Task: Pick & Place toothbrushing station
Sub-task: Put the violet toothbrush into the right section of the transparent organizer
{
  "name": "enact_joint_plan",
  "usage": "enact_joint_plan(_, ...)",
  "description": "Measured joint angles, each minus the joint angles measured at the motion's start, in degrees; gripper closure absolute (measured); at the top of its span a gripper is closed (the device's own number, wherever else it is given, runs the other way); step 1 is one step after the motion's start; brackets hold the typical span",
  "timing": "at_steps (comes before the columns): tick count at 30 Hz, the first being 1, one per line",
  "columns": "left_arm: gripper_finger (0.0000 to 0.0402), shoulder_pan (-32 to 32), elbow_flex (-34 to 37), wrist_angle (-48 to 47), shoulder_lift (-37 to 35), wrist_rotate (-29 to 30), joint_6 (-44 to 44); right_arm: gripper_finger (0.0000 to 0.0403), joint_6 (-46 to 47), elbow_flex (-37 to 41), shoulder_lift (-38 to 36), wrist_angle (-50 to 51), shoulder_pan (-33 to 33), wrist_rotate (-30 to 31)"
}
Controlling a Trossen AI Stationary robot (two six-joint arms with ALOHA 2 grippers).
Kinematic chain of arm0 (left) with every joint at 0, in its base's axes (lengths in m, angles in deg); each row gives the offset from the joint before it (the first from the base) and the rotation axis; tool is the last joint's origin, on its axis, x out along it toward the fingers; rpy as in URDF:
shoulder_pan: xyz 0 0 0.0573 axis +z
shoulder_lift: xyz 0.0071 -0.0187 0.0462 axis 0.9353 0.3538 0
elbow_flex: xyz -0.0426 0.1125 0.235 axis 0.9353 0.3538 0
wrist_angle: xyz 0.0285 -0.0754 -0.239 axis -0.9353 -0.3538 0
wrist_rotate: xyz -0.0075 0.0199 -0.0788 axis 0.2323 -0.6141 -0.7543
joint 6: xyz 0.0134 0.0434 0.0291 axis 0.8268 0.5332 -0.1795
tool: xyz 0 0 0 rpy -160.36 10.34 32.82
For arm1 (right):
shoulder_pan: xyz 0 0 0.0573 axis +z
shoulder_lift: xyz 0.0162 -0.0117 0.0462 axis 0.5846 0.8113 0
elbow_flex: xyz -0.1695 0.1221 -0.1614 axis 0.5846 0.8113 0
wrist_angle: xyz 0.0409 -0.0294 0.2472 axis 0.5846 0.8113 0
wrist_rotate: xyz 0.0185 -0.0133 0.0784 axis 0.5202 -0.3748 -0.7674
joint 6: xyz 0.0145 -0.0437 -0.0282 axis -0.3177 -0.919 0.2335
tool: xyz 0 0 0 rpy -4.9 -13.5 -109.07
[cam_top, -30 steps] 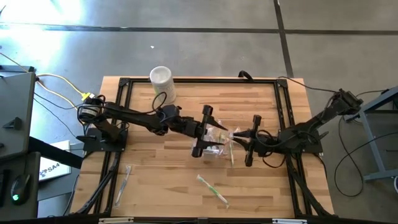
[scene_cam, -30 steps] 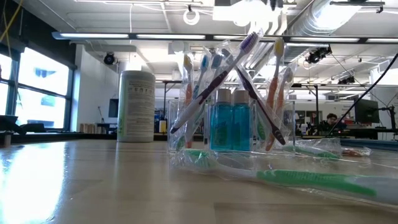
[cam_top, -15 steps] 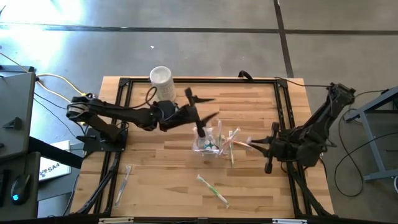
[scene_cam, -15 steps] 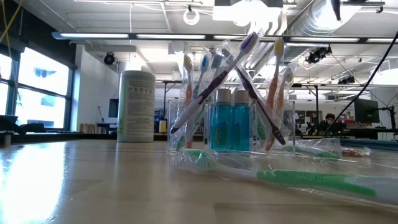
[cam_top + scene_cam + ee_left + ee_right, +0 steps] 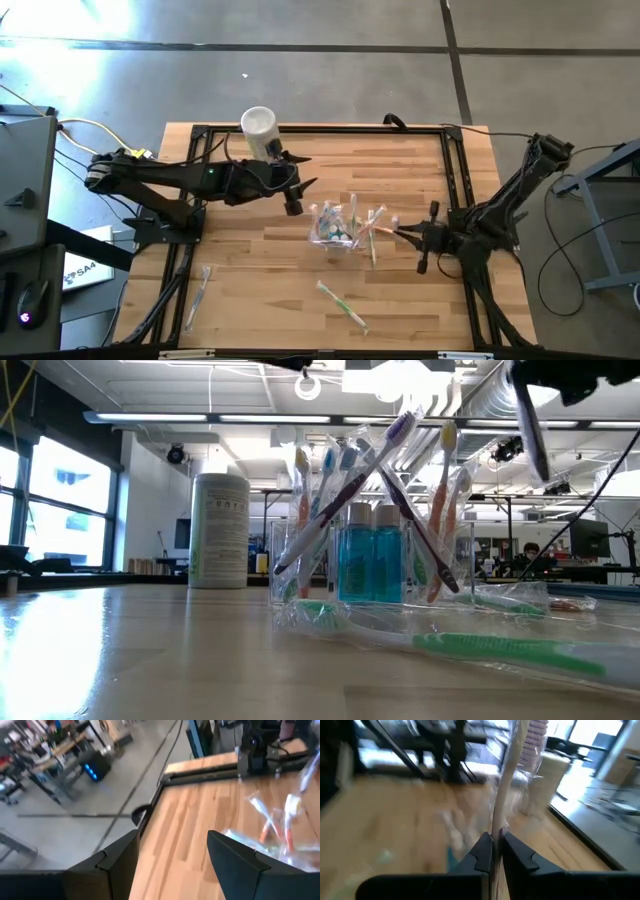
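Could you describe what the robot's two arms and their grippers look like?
Both arms are black and slender, built of jointed links, with dark cables trailing from them. The left gripper and the right gripper each end in two flat, angular black jaws. A yellow cable runs to the left arm's base.

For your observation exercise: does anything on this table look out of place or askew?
Yes. Two wrapped toothbrushes lie loose on the table, away from the clear cup: a green toothbrush near the front edge and a pale toothbrush at the front left. The brushes in the cup lean at crossed angles.
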Motion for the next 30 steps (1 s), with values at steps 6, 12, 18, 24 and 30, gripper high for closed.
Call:
enact_joint_plan(6, 0.0174, 0.0, 3.9, -2.4, -1.7, 0.0, -3.3, 0.0388, -13.6, 9.3, -1.8, -28.4, -9.3, -20.6)
enact_joint_plan(12, 0.0174, 0.1, 12.8, 2.8, -2.7, 0.7, -7.4, 0.0388, -12.4, 15.7, -0.2, -40.3, -21.9, -33.9)
enact_joint_plan(18, 0.0174, 0.0, 21.5, 15.4, -5.3, 0.7, -7.3, 0.0388, -11.5, 16.1, 4.8, -48.5, -30.6, -48.8)
enact_joint_plan(24, 0.0174, 0.0, 25.3, 20.3, -6.4, 0.6, -7.6, 0.0388, -8.2, 16.1, 13.5, -54.2, -36.0, -54.7)
enact_joint_plan(30, 0.0174, 0.0, 25.9, 20.9, -6.4, -1.0, -8.6, 0.0388, -5.9, 16.1, 24.6, -66.0, -40.0, -62.9)
